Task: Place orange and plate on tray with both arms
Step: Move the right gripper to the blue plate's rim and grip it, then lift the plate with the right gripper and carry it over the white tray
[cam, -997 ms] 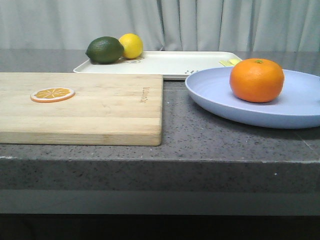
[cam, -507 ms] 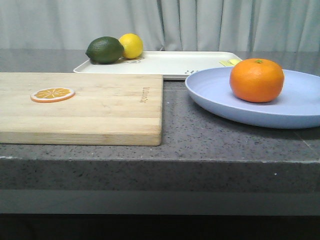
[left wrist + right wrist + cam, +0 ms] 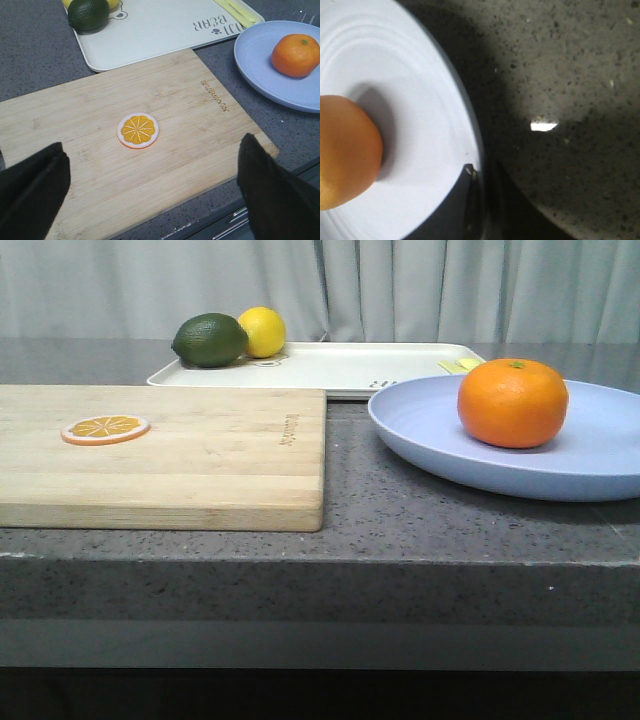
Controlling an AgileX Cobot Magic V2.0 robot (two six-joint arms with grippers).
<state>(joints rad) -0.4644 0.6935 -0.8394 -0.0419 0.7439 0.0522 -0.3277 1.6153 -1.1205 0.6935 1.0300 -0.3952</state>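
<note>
The orange [image 3: 513, 402] sits on the lavender-blue plate [image 3: 420, 430] at the right of the counter, in front of the cream tray [image 3: 340, 368]. In the right wrist view my right gripper [image 3: 479, 172] is shut on the plate's rim [image 3: 472, 135], one finger over the plate and one outside it, with the orange [image 3: 345, 150] close by. My left gripper [image 3: 152, 195] is open and empty above the near edge of the cutting board. Its view also shows the orange [image 3: 295, 55], the plate [image 3: 255, 60] and the tray [image 3: 160, 30]. Neither gripper shows in the front view.
A wooden cutting board [image 3: 180, 455] with a flat orange slice [image 3: 105, 428] lies at the front left. An avocado [image 3: 209, 340] and a lemon [image 3: 263, 330] sit on the tray's far left corner. Yellow utensils [image 3: 235, 10] lie at the tray's right end.
The plate with the orange has shifted slightly left and nearer in the front view. Nothing else has moved.
</note>
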